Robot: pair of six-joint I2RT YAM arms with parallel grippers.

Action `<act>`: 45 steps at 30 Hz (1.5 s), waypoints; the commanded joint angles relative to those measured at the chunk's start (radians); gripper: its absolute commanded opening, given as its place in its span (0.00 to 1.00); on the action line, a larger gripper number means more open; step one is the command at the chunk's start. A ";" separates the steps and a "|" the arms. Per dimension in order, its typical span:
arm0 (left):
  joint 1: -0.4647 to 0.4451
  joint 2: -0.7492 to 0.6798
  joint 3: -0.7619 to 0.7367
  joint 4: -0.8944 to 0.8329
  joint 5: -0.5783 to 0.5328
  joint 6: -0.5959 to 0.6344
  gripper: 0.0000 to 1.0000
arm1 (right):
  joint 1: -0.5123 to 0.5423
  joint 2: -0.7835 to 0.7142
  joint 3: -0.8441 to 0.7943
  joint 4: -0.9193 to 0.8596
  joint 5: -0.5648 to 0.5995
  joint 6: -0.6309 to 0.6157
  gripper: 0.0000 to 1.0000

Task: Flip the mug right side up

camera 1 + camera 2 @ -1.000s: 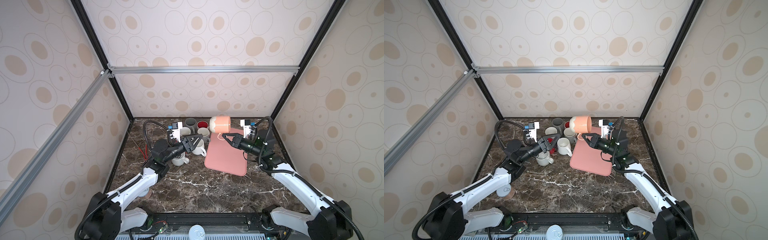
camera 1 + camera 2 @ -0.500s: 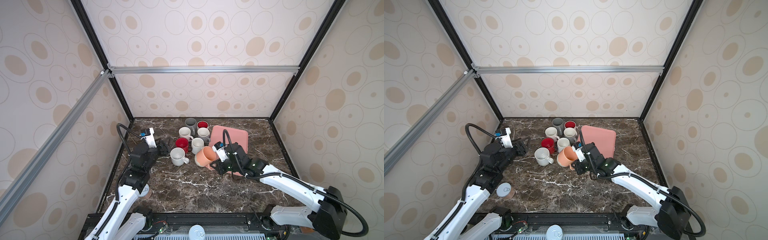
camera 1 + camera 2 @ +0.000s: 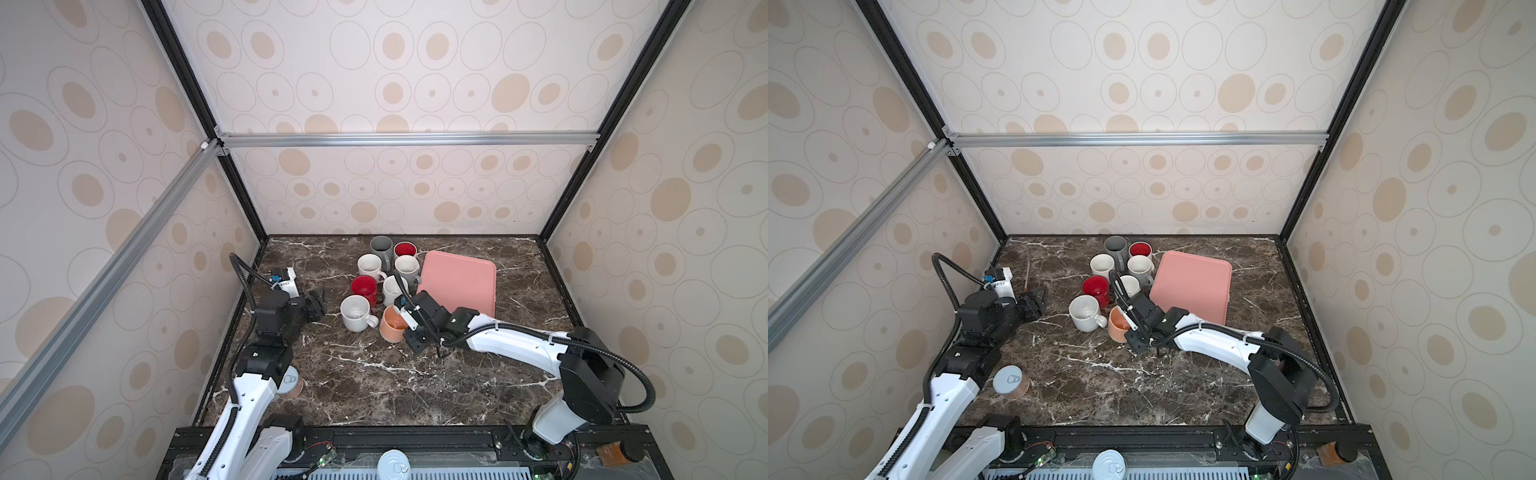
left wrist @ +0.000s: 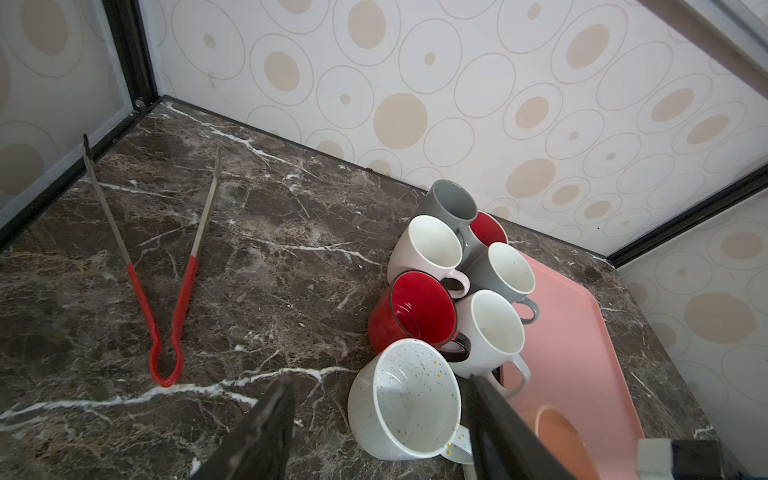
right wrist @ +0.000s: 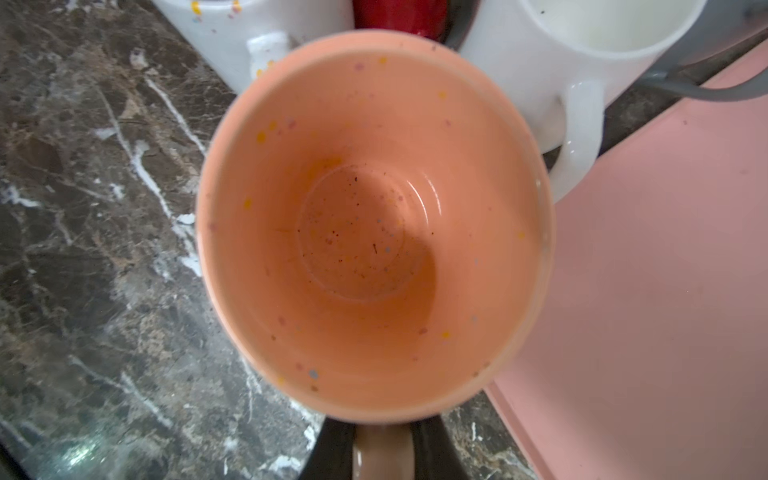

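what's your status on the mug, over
Right end effector shut on the orange mug by its handle. Left end effector open, empty. Mug mouth up. The speckled white mug sits close alongside.

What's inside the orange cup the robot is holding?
Nothing to drink. The orange cup is empty: just coloured speckles and a few dark crumbs on its bottom. In both top views the right gripper, shut on its handle, hides part of the inside.
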 commanded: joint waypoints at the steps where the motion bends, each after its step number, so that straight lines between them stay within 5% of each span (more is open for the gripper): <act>1: 0.022 -0.014 0.010 -0.028 -0.001 0.038 0.67 | 0.006 0.013 0.068 0.042 0.082 -0.015 0.00; 12: 0.045 0.000 0.002 -0.032 0.000 0.042 0.68 | 0.006 0.153 0.144 0.012 0.069 -0.013 0.04; 21: 0.053 -0.008 -0.012 -0.028 -0.044 0.082 0.74 | 0.006 0.099 0.139 -0.049 0.106 0.010 0.44; 29: 0.053 -0.001 0.001 -0.008 -0.124 0.146 0.89 | 0.006 -0.082 0.111 -0.104 0.180 0.052 0.54; 33: 0.055 -0.016 -0.031 0.018 -0.178 0.207 1.00 | 0.005 -0.209 0.067 -0.135 0.348 0.058 0.60; 37: 0.055 -0.070 -0.120 0.103 -0.255 0.245 1.00 | -0.018 -0.368 -0.053 -0.092 0.526 -0.006 0.87; 39: 0.056 -0.090 -0.163 0.151 -0.295 0.253 1.00 | -0.061 -0.445 -0.120 -0.070 0.564 -0.015 1.00; 45: 0.058 -0.077 -0.276 0.272 -0.358 0.300 1.00 | -0.315 -0.674 -0.332 0.007 0.496 0.036 1.00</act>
